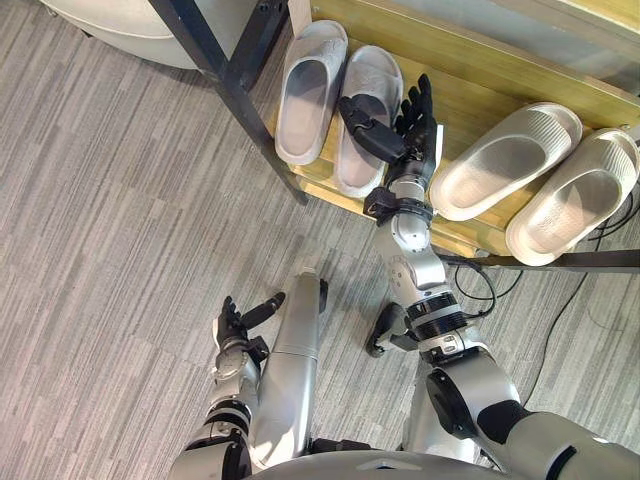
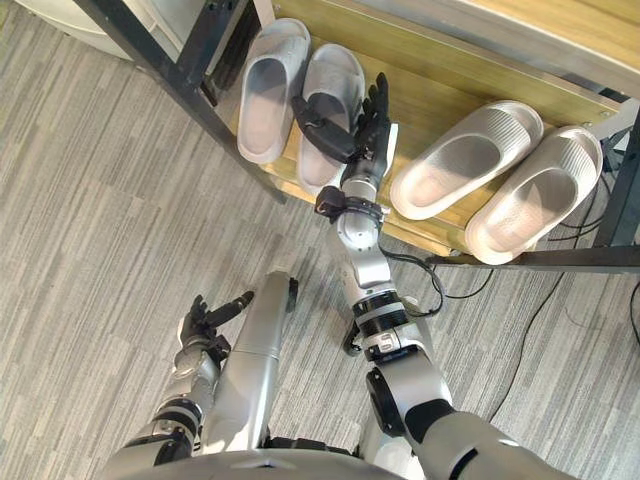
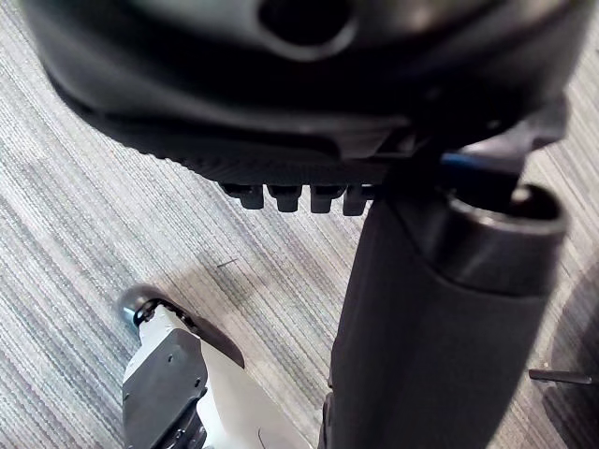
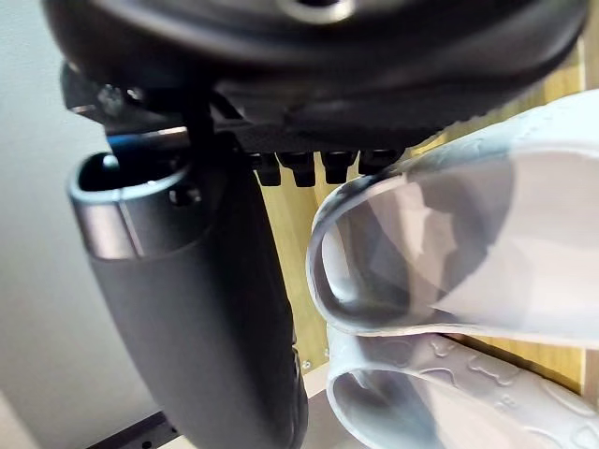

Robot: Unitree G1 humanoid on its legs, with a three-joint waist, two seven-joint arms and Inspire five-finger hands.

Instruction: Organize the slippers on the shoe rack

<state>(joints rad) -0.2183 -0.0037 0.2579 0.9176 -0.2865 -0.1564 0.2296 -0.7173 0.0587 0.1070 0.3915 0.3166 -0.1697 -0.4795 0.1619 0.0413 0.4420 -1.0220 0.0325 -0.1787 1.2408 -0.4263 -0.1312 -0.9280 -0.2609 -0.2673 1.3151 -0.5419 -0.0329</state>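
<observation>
Right hand (image 1: 412, 135) is spread open on the rack (image 1: 480, 75), thumb across the slipper (image 1: 372, 75) just to its left, which runs parallel to the fingers. Left hand (image 1: 235, 328) hangs loose and open, well away

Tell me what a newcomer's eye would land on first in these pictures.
The right robot hand rests on the wooden shoe rack, thumb across one slipper of the grey pair at the rack's left end. Next, the cream pair lying slanted to the right. The left robot hand hangs open low over the carpet.
</observation>
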